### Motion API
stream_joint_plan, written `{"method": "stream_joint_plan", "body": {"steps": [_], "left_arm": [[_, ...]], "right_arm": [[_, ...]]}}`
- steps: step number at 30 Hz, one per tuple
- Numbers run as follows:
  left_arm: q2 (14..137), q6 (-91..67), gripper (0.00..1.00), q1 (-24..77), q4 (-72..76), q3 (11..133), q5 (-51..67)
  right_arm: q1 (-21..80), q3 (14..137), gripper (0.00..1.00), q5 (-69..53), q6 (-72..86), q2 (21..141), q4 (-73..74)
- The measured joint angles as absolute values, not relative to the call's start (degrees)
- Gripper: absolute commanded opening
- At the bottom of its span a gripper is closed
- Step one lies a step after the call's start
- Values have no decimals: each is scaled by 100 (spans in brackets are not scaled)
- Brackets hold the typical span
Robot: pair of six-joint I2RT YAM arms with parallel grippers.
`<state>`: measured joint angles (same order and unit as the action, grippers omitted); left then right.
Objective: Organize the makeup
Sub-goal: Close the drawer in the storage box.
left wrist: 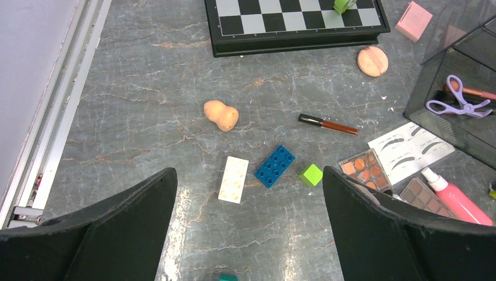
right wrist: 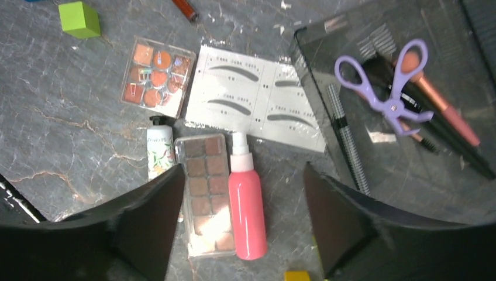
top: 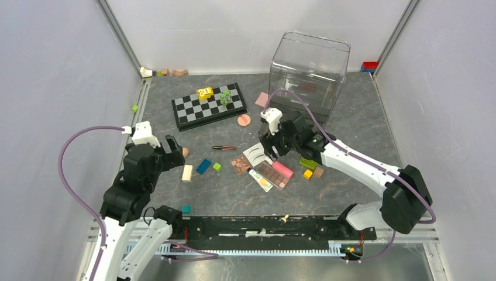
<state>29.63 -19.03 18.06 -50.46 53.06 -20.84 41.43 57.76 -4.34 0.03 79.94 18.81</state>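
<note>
My right gripper (right wrist: 243,170) is open and hovers over a pink spray bottle (right wrist: 247,205) and a brown eyeshadow palette (right wrist: 206,193), holding neither. A cream tube (right wrist: 159,153), an orange palette (right wrist: 158,76) and the white card of eyebrow shapes (right wrist: 257,108) lie just beyond. The purple curler (right wrist: 383,88) and thin brushes (right wrist: 444,117) lie inside the clear container (top: 309,73). My left gripper (left wrist: 248,172) is open and empty above the floor. A peach sponge (left wrist: 221,115), a thin gloss wand (left wrist: 327,123) and a round sponge (left wrist: 372,61) lie ahead of it.
The chessboard (top: 208,105) with toy pieces sits at the back left. White (left wrist: 233,180), blue (left wrist: 274,165) and green (left wrist: 310,174) blocks lie under my left gripper. A pink cube (left wrist: 413,20) rests beside the container. More blocks (top: 308,168) sit by the right arm.
</note>
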Motion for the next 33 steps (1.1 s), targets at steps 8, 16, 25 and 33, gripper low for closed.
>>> {"method": "stream_joint_plan", "body": {"steps": [8,16,25,33], "left_arm": [[3052,-1903,100,1806,-5043,5306,-2088],[3315,-1903,100,1806,-5046,5304,-2088],[3503,-1903,100,1806,-5050,5306,-2161],[3636,-1903,100,1806,-5057,5306,-2202]], "right_arm": [[4143,5166,98,-222,250,7446,2067],[4143,4845,98,34,510,7000,2265],[4145,4539,98,1109,982,6578,2449],[4145,4248,98,1715,871,6211,2235]]}}
